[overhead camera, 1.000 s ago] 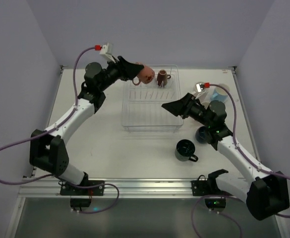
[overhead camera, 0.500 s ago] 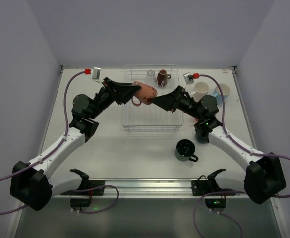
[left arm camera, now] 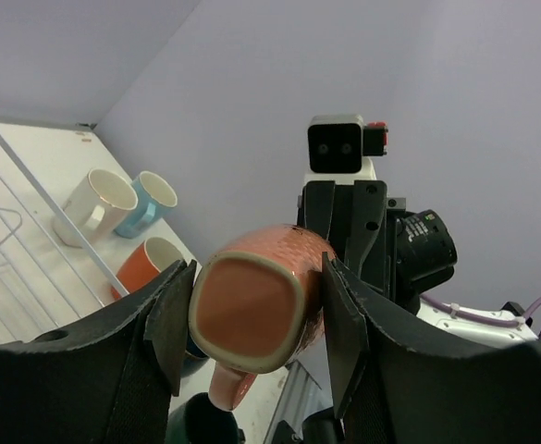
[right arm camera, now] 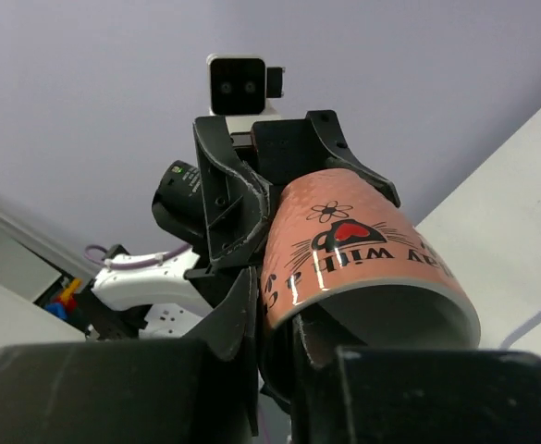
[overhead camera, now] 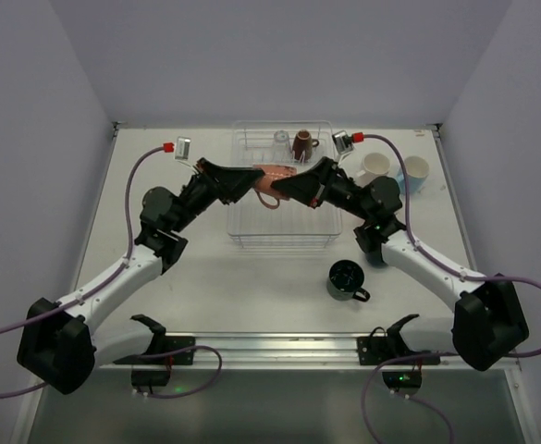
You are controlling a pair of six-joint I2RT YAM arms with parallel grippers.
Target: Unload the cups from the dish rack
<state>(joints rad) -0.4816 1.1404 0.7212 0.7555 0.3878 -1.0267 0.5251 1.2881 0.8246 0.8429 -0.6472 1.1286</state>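
dish rack (overhead camera: 279,242) by the table's (overhead camera: 196,268) far edge | salmon pink mug (overhead camera: 272,176) aloft over it | left gripper (overhead camera: 254,181) clamped round its body | right gripper (overhead camera: 287,189) just snapped shut, apparently on the rim | handover begun, mug nearly unloaded

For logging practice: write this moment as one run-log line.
pink mug: over dish rack; left claw: shut on it; right claw: shut on it

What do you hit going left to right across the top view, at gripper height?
left gripper → pink mug → right gripper → cream mug → light blue mug
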